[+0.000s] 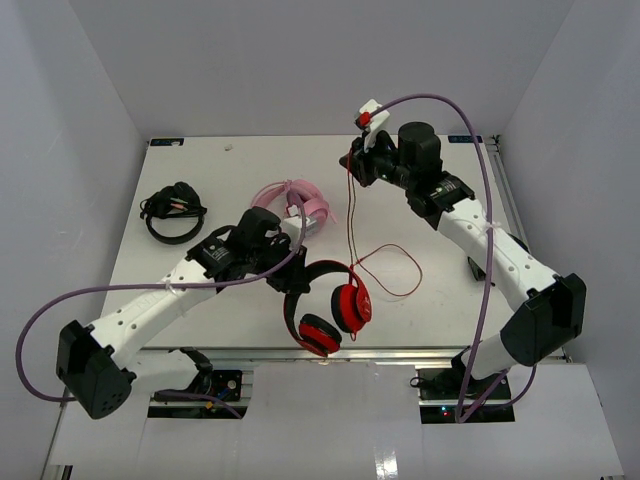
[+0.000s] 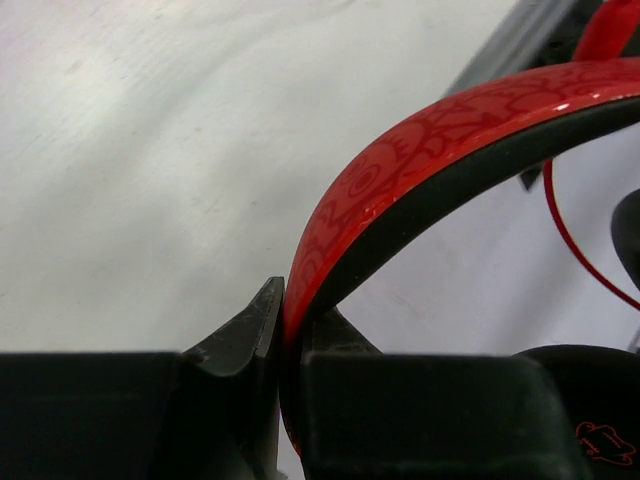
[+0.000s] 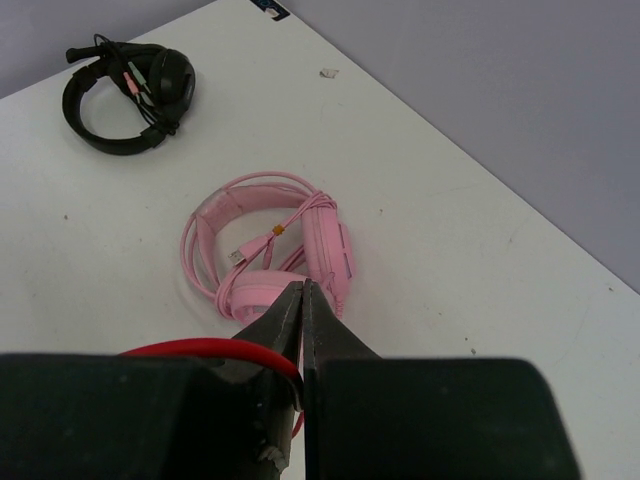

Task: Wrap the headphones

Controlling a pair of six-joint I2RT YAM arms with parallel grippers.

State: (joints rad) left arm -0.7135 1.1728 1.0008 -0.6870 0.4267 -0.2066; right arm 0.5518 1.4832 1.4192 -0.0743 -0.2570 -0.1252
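Note:
The red headphones with black ear pads hang over the table's front middle. My left gripper is shut on their red headband; in the left wrist view the band runs up from between the jaws of the gripper. The thin red cable rises from a loop on the table to my right gripper, held high over the back middle. In the right wrist view that gripper is shut on the cable, which enters from the left.
Pink headphones with their bundled cable lie just behind my left gripper; they also show in the right wrist view. Smaller black headphones lie at the left, also seen in the right wrist view. Grey walls enclose the white table.

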